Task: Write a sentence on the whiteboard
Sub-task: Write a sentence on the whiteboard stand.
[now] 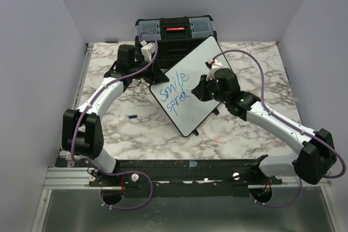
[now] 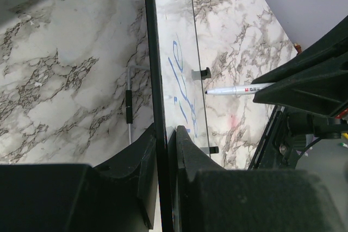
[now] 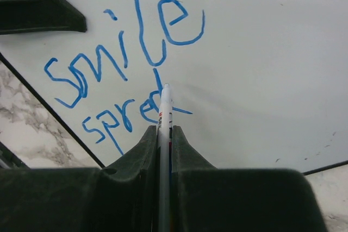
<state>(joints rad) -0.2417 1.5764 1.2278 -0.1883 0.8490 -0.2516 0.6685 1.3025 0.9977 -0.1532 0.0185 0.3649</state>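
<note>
A black plastic toolbox point(image 1: 175, 32) stood at the far edge of the marble-patterned counter point(image 1: 136, 139). The glossy white rectangular whiteboard point(image 1: 204, 66) sat askew just before it, its far corner overlapping the box from above. A small dark blue piece point(image 1: 132, 116) lay on the counter left of the board, apart from it. The left pincer point(image 2: 165, 134) was nipped onto the board's thin black left rim. The right pincer point(image 3: 165, 131) was clamped on a white-barrelled marker point(image 3: 165, 107), tip just off the board. Its own camera showed the blue handwritten sentence point(image 3: 122, 63) plainly: "smile" above "spre" and a part-made letter. The left wrist view caught that writing only edge-on and foreshortened.
</note>
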